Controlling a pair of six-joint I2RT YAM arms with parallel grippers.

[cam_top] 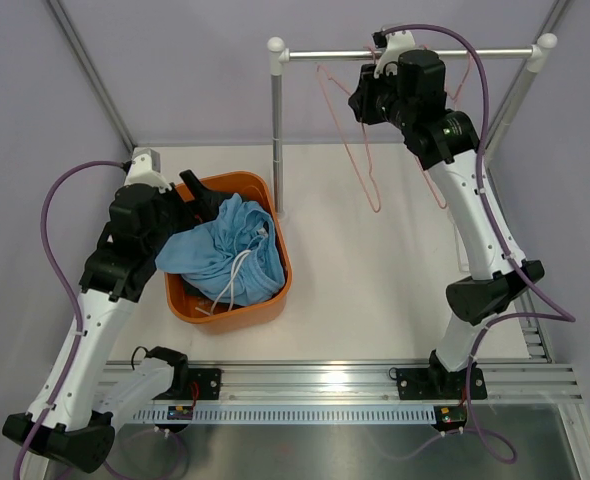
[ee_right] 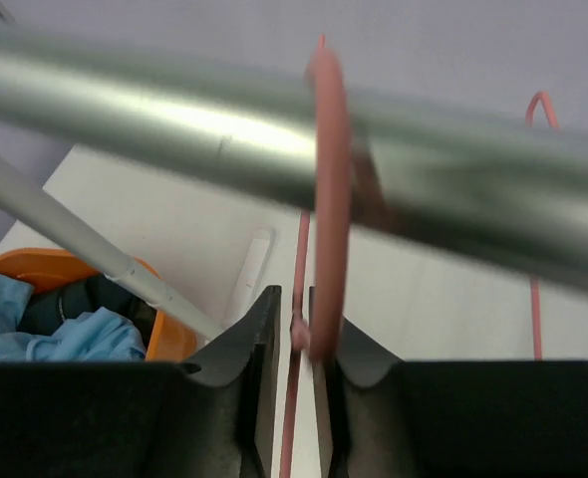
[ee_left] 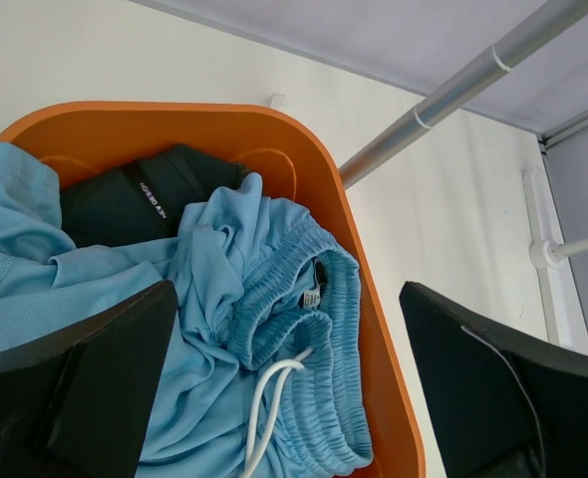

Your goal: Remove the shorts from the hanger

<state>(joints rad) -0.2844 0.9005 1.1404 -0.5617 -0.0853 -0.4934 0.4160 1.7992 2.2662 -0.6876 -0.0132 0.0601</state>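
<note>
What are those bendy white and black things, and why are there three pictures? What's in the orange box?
Those are two robot arms. Each ends in a pincer called a gripper, which works like two fingers. One picture comes from a camera high above the white table. The other two come from small cameras on the robots' wrists, so you see what each "hand" sees.

The orange basket sits on the table with light blue shorts heaped in it, their white string showing. Something dark lies under them.

The left gripper hangs wide open above the basket and holds nothing.

The right gripper is up at the silver rail. Its fingers sit close on either side of a pink hanger hooked over the rail. A second pink hanger hangs beside it. No clothes hang on either.
</note>
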